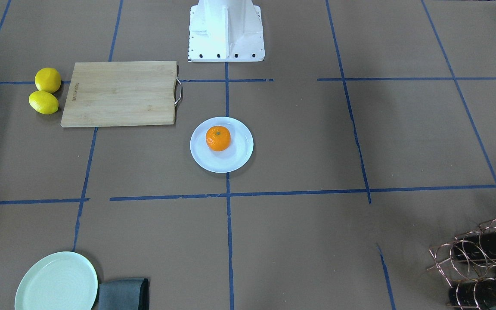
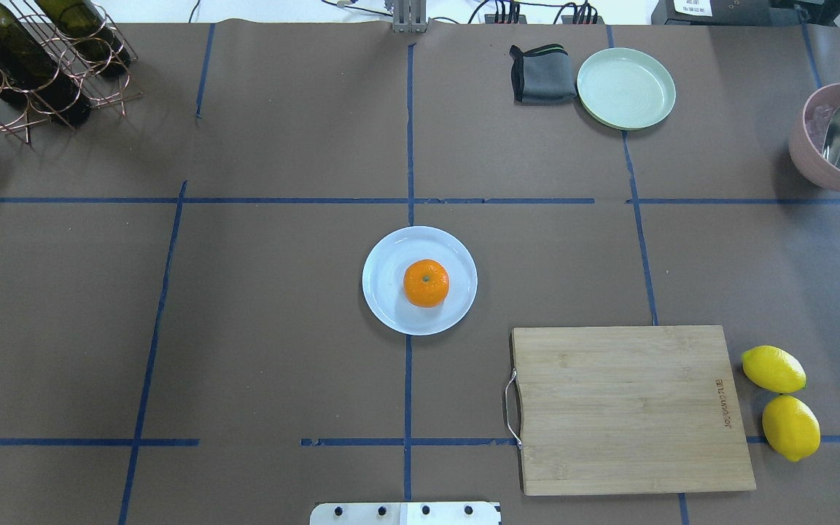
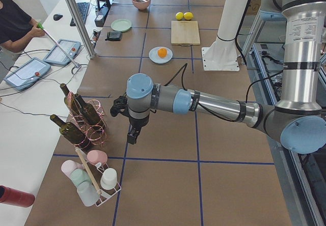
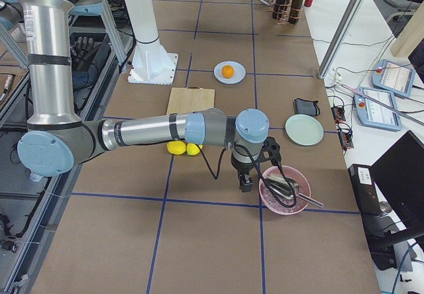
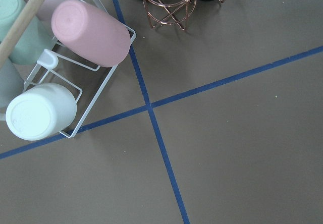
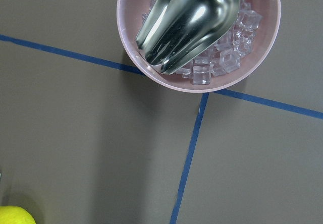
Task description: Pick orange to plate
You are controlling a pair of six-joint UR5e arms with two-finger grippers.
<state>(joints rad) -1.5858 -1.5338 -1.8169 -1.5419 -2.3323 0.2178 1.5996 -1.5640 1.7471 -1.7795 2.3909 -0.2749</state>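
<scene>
Bluish-white plate (image 2: 385,290), orange (image 2: 426,283) resting on it

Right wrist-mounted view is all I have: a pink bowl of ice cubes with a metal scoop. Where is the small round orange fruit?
Observer: The small round orange sits on the round bluish-white plate, mid-table.
Operator: Is either gripper near it?
Observer: No. The right gripper hangs beside the pink bowl, far from that plate.
Operator: And the left one?
Observer: The left gripper hovers by the copper wire bottle rack at the table's opposite end.
</scene>
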